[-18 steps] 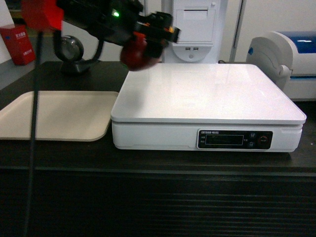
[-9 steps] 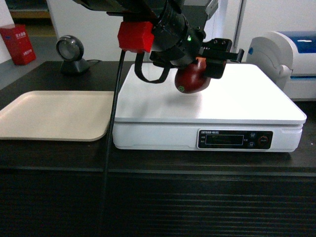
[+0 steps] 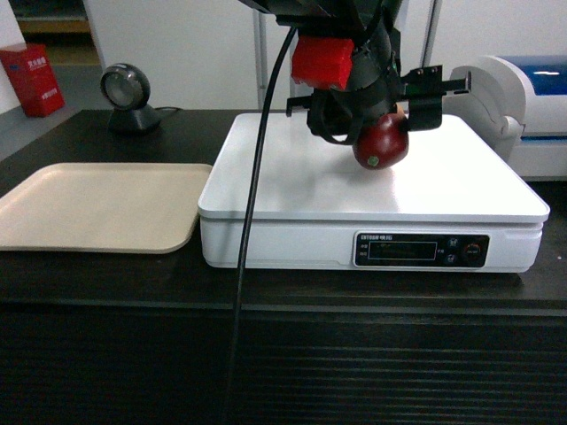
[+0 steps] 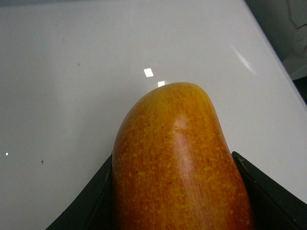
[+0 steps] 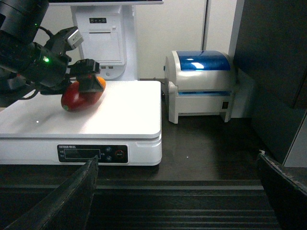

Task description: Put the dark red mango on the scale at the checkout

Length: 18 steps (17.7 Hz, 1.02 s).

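Head view shows our left gripper (image 3: 390, 111) with its jaws clamped on the dark red mango (image 3: 381, 142) just above the scale (image 3: 292, 177), so we should lower it gently onto the platform's middle, then release; right jaws spread, empty.

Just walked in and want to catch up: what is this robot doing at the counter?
The left gripper is shut on a dark red mango and holds it over the white platform of the scale on the black counter. Whether the fruit touches the platform yet is hard to tell. The right gripper is open, low in front of the counter. A beige tray lies left of the scale.
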Available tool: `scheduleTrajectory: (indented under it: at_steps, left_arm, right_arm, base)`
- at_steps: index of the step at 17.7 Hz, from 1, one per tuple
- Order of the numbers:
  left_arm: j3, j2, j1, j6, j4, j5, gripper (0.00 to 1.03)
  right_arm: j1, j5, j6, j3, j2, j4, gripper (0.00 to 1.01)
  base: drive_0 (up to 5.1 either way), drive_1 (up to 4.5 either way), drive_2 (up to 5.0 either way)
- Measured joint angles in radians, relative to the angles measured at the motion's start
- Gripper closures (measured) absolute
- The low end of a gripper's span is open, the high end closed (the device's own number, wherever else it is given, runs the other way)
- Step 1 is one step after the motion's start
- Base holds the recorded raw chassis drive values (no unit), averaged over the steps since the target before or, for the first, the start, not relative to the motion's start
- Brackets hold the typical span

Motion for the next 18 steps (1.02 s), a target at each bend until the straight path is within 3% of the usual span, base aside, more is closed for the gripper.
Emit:
scheduleTrajectory:
  at_steps: [6, 7, 10, 12, 15, 18]
  left_arm:
    - [0.089, 0.056, 0.001, -0.053, -0.08, -0.073, 0.42]
    - [0.092, 0.06, 0.001, -0.055, -0.08, -0.074, 0.38]
    - [0.106, 0.067, 0.0, -0.054, -0.085, -0.074, 0.06]
    - [0.108, 0.067, 0.0, -0.048, -0.059, -0.085, 0.06]
    - [0.045, 0.034, 0.0, 0.019, 0.062, -0.115, 0.05]
    - [-0.1, -0.09, -0.01, 0.138, 0.286, -0.094, 0.05]
  right_arm:
    - [0.0, 0.0, 0.0, 0.0, 0.0, 0.0, 0.03]
    - [0.0, 0.0, 0.0, 0.0, 0.0, 0.0, 0.03]
    - [0.0, 0.0, 0.0, 0.0, 0.0, 0.0, 0.03]
    - [0.0, 0.0, 0.0, 0.0, 0.0, 0.0, 0.03]
    - [0.0, 0.0, 0.0, 0.0, 0.0, 0.0, 0.03]
    - [0.0, 0.0, 0.0, 0.0, 0.0, 0.0, 0.03]
  base:
    - [0.0, 0.0, 0.0]
    - [0.0, 0.0, 0.0]
    - [0.0, 0.0, 0.0]
    - [0.0, 0.0, 0.0]
    - [0.0, 0.0, 0.0]
    - [0.0, 0.0, 0.0]
